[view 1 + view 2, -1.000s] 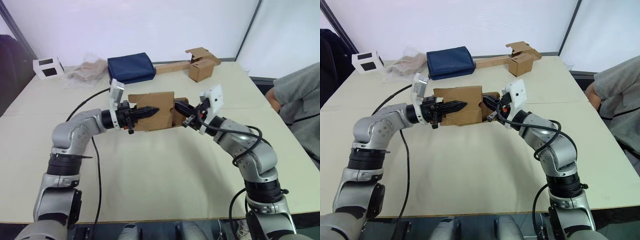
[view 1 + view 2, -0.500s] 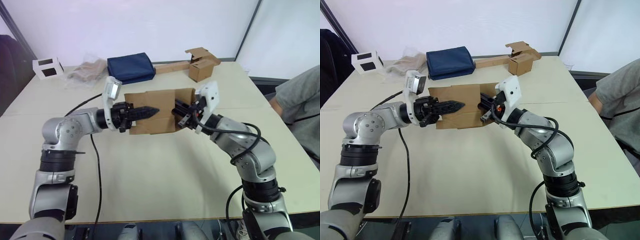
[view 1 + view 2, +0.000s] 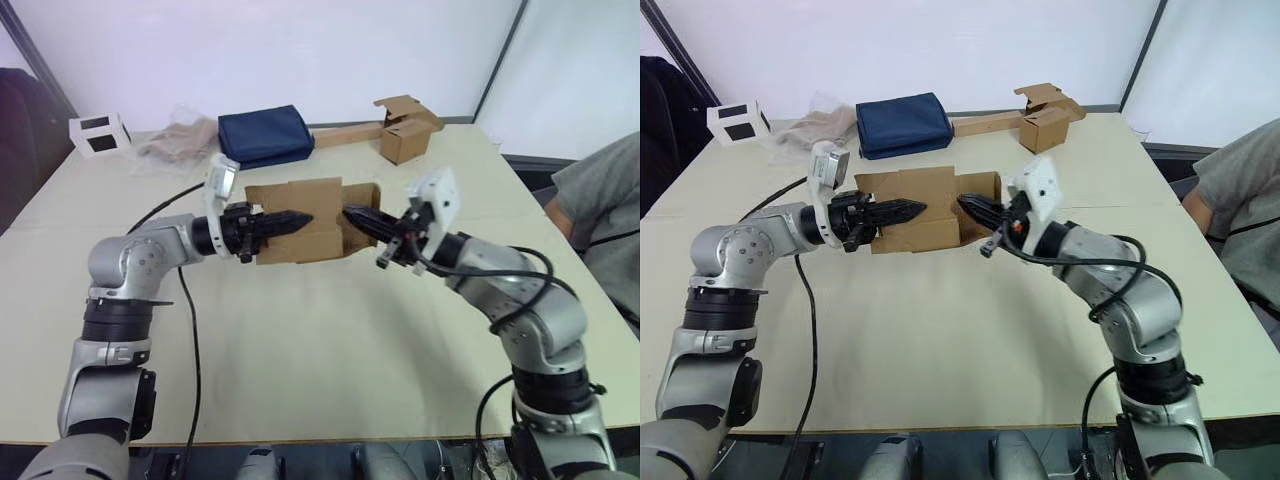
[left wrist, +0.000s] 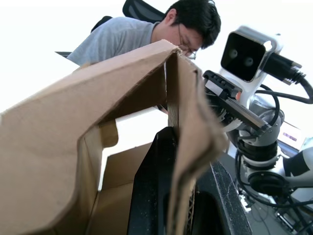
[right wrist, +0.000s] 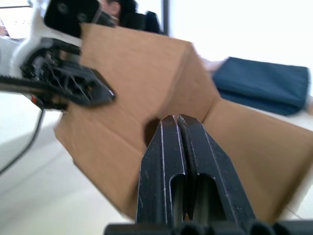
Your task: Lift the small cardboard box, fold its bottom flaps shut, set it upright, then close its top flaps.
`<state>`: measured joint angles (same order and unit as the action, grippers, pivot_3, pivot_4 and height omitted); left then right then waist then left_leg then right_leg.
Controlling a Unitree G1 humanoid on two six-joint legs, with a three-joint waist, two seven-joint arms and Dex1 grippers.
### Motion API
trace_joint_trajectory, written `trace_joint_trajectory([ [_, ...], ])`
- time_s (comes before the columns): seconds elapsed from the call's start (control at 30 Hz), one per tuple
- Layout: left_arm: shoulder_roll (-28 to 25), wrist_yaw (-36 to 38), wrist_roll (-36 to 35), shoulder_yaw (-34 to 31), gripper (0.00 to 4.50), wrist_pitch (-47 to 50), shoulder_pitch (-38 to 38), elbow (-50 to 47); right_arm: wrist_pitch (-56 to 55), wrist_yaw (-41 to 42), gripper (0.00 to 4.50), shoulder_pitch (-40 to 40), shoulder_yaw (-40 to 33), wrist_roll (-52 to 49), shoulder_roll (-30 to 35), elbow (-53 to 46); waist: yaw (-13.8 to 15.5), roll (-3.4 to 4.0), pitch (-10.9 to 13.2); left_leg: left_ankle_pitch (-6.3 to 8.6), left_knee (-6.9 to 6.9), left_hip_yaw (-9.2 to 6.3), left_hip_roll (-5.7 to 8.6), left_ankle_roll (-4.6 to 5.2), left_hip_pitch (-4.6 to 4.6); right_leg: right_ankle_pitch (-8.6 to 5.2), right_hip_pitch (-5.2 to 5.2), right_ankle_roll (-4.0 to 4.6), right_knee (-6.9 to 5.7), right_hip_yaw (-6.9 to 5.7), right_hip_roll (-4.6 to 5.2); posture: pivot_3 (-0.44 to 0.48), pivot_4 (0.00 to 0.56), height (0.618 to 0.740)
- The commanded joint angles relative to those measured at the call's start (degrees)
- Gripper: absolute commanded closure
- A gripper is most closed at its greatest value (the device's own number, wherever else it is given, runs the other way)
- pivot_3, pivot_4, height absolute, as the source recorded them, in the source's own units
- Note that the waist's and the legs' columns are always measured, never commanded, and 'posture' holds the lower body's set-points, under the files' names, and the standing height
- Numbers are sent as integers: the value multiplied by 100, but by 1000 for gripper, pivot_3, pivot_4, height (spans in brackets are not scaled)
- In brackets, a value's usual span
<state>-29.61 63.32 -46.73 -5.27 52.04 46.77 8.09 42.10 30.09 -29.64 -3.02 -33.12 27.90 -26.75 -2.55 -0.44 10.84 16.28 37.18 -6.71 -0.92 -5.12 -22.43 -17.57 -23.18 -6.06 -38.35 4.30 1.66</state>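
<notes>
box (image 3: 300, 220) is hanging above the surface (image 3: 300, 340), your left gripper (image 3: 290, 219) pinching one wall. right gripper (image 3: 358, 215), jaws pressed together, is nudging a bottom flap (image 3: 362, 212); next, push it flat.

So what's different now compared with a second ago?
The small cardboard box, pinched by the left gripper, has stayed at about the same height. The right gripper, shut, has drawn back from the box's end to its flap. The blue bag and other boxes haven't moved.
</notes>
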Motion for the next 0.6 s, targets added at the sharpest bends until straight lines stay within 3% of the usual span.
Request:
trace_joint_trajectory([
  [0.03,-24,-33,-60,-170,4431,-80,201,-75,50,-57,4500,206,-486,-228,167,-324,0,0,0,0,0,0,0,0,0,0,0,0,0,0,0,0,150,740],
  [0.3,54,-181,-191,-272,4431,16,271,-169,176,-195,4500,1164,-843,-346,320,-663,-1,0,0,0,-2,0,0,0,1,0,1,0,1,1,-1,0,150,740],
  [0.6,87,-265,-345,-284,4431,168,311,-286,31,-359,4500,1281,-529,-295,32,-551,-1,0,0,0,0,2,0,0,1,0,1,0,0,3,-1,0,150,740],
])
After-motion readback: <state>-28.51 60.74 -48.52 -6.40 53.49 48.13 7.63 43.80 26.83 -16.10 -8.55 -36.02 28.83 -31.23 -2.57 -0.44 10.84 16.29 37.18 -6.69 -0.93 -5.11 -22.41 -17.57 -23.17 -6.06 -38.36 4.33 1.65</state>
